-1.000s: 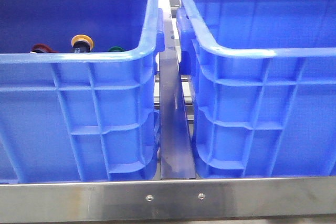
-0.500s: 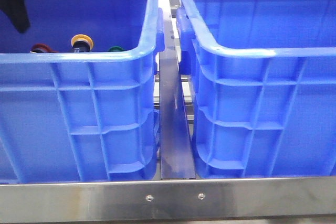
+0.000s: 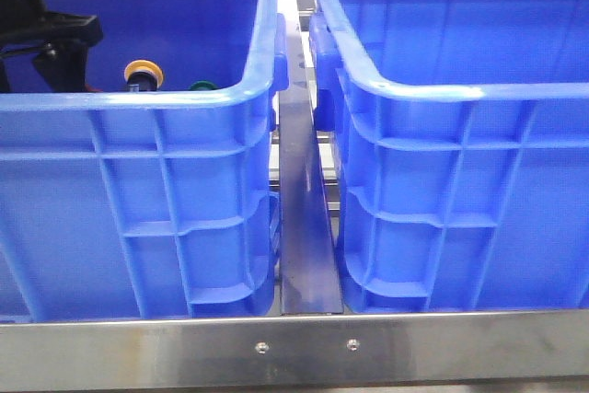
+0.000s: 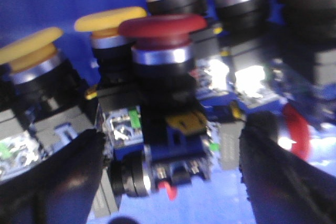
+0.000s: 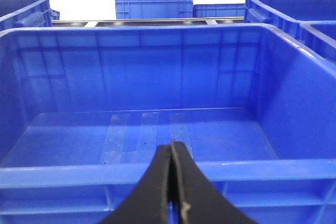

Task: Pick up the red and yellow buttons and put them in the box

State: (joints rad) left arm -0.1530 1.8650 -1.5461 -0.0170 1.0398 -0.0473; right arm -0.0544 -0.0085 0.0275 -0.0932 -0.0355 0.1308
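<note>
Several red and yellow buttons stand packed together in the left blue crate (image 3: 138,100). In the left wrist view a dark red button (image 4: 163,27) is straight ahead, its dark body between the spread fingers of my left gripper (image 4: 176,140), which is open and touches nothing I can see. Two yellow buttons (image 4: 109,19) stand beside it. From the front, the left gripper (image 3: 55,54) hangs inside that crate's left part, next to a yellow cap (image 3: 144,72). The box (image 3: 460,94) on the right holds nothing. My right gripper (image 5: 171,150) is shut and empty, outside the near wall of the box (image 5: 157,66).
A green cap (image 3: 203,86) peeks over the left crate's rim. A steel rail (image 3: 304,227) runs between the two crates and a steel bar (image 3: 294,347) crosses the front. More blue crates (image 5: 153,7) stand behind.
My left arm has come down into the left crate from the upper left. It now hides the red cap that showed beside the yellow one. The right side is unchanged.
</note>
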